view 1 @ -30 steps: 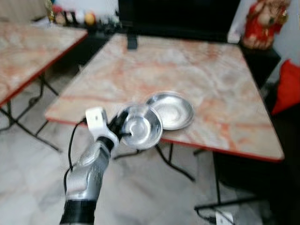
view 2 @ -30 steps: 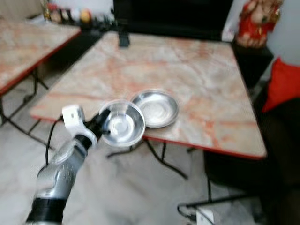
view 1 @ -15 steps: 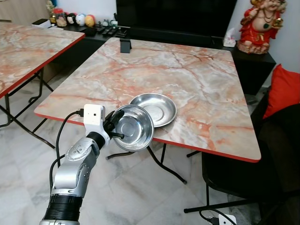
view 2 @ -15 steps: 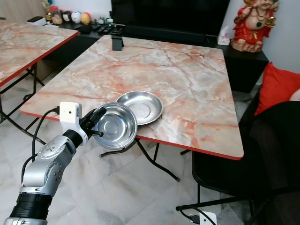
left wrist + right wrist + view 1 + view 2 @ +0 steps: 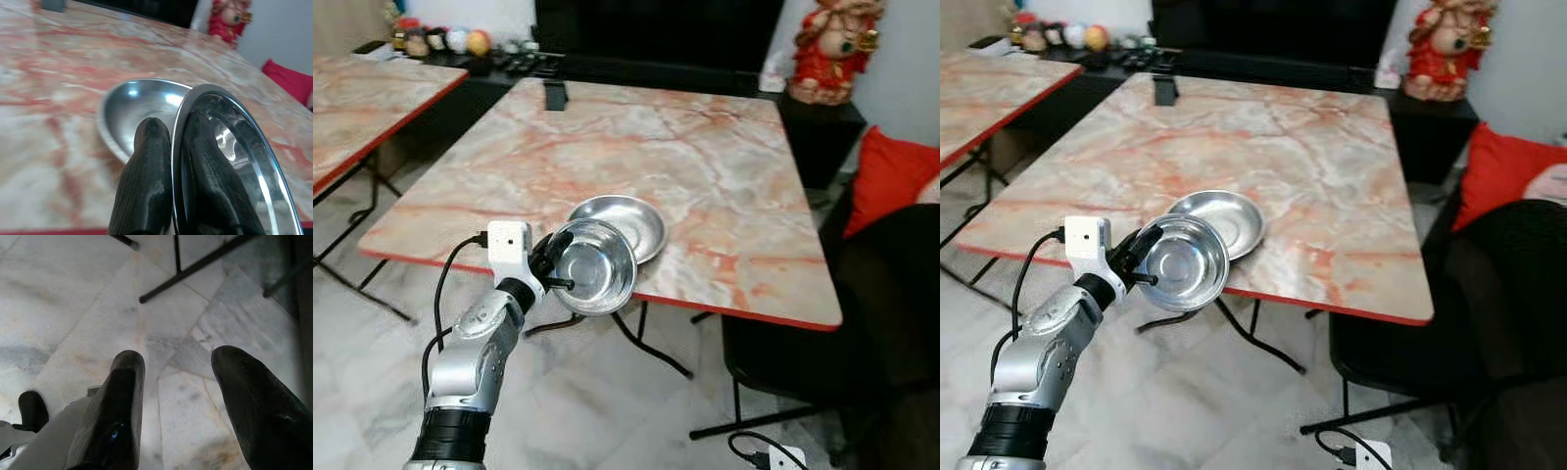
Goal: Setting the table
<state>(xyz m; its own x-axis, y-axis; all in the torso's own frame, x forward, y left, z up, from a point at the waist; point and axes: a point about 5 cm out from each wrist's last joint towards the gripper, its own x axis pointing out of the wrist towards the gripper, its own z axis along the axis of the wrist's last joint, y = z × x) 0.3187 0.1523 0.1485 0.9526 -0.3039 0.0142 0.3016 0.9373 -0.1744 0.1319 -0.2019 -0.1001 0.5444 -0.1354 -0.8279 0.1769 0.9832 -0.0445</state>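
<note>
At the far left a second marble table (image 5: 352,108) stands apart across a strip of floor. The left gripper (image 5: 558,262) hangs just off the near edge of the desk (image 5: 705,166), toward its left half, its two black fingers (image 5: 146,161) pinching the rim of a steel bowl (image 5: 595,266). One finger lies inside the rim and one outside, as the left wrist view shows. The bowl is tilted, its hollow facing up and toward the robot, and it overhangs the red near edge instead of resting flat on the top.

Just behind it, lower down and clear of it, a second steel bowl (image 5: 625,223) sits upright on the desk near that same edge. Farther back, a small dark stand (image 5: 554,95) rests at the far left corner. The right gripper (image 5: 171,401) points down at the marble floor (image 5: 73,293) with its fingers spread wide and nothing between them.

By my reading, the setting is barely begun: one bowl is placed, the held one has yet to be set down, and the other places around the desk have nothing laid.
</note>
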